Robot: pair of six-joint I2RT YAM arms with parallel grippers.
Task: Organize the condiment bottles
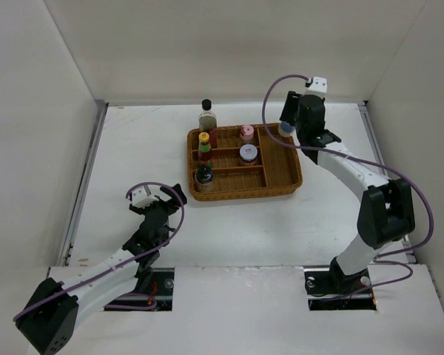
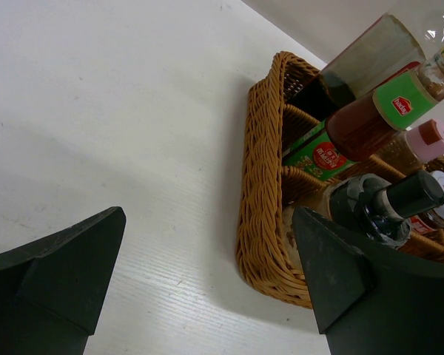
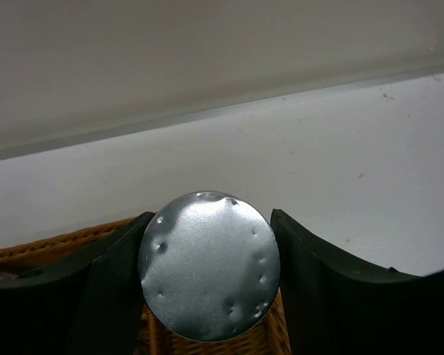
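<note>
In tray (image 1: 244,194) 5 bottles (image 1: 205,148) and jars sit; R gripper (image 1: 287,127) pinches cylinder (image 3: 209,265) at back-R corner, tall bottle (image 1: 207,115) inside, L gripper (image 2: 209,214) spread.

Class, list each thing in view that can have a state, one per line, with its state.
Left end effector: open, empty.
Right end effector: closed on white cylinder.
Tall clear bottle: upright, capped.
Red sauce bottle: upright in tray, capped.
Dark squat bottle: upright in tray.
Pink-lidded jar: lidded, in tray.
Lavender-lidded jar: lidded, in tray.

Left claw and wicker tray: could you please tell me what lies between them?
Only bare white tabletop, as the left wrist view shows.
</note>
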